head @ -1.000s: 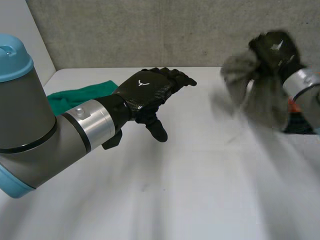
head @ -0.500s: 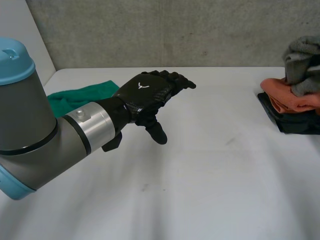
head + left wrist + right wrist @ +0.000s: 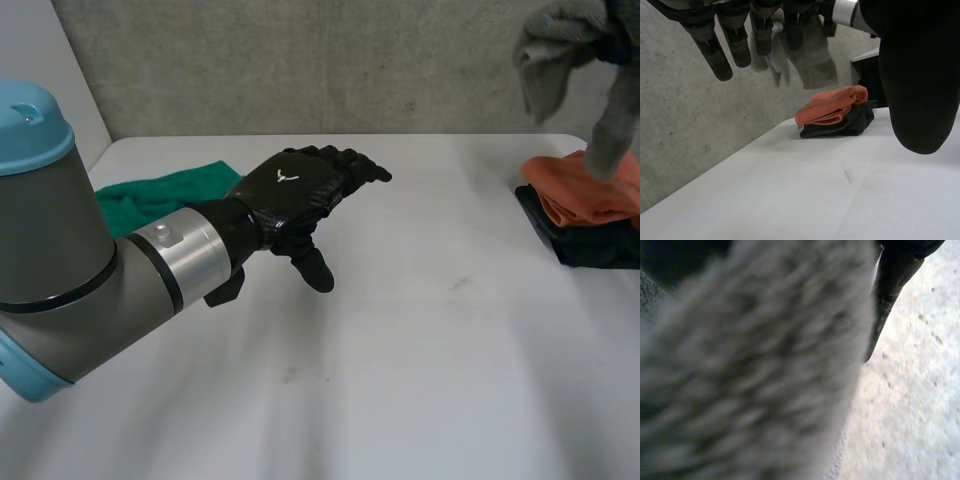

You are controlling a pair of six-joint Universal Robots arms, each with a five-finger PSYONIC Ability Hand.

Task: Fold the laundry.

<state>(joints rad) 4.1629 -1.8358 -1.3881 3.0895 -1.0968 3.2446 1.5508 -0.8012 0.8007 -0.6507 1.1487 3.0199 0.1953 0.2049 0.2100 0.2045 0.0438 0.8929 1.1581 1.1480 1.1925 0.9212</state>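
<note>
Head view: four cloths. One green cloth (image 3: 165, 195) lies at the left. One orange cloth (image 3: 585, 190) sits on one black cloth (image 3: 590, 245) at the right. One grey cloth (image 3: 555, 50) hangs upper right, clamped in the right hand (image 3: 625, 45). The left hand (image 3: 295, 190) is at centre, relaxed and empty.
Left wrist view: its fingers (image 3: 722, 55) are straight and apart.
Right wrist view: the grey cloth fills most of the view.

White counter (image 3: 420, 390) with a few faint dark marks, rough grey concrete wall (image 3: 330, 60) rising just behind the counter, smooth pale wall (image 3: 45, 60) at the counter's left side, soft even light
</note>
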